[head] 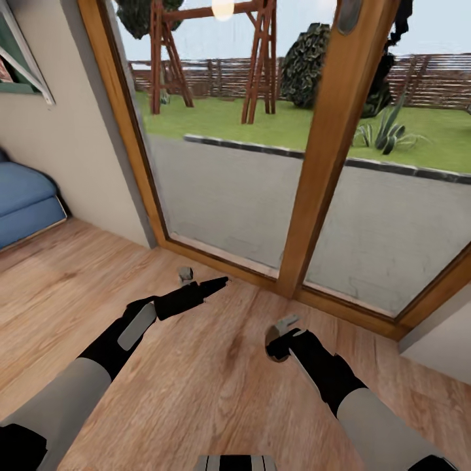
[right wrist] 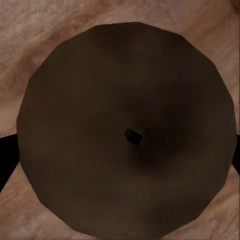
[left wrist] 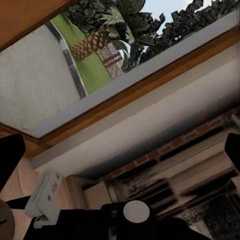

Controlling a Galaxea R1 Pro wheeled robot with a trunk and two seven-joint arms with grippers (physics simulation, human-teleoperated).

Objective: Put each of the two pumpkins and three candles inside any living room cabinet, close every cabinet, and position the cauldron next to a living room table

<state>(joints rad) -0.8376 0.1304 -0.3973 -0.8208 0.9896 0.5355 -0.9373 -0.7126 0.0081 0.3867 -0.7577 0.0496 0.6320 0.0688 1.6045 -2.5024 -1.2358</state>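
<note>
A candle [right wrist: 125, 100] shows in the right wrist view as a round, shadowed brown top with a small wick nub at its centre. My right gripper [head: 275, 345] is shut on it, a black finger at each side of the disc, low over the wooden floor. In the head view the brown disc of the candle [head: 268, 336] shows behind the gripper. My left gripper [head: 218, 282] hangs open with nothing between its fingers, pointing toward the glass door. The pumpkins, the cabinet and the cauldron are out of view.
A wood-framed glass door [head: 314, 163] stands close ahead, with a garden behind it. A blue sofa [head: 23, 199] sits at the left by the beige wall. The left wrist view looks toward a brick-and-stone fireplace surround [left wrist: 165, 175]. Wooden floor [head: 196, 392] lies under both arms.
</note>
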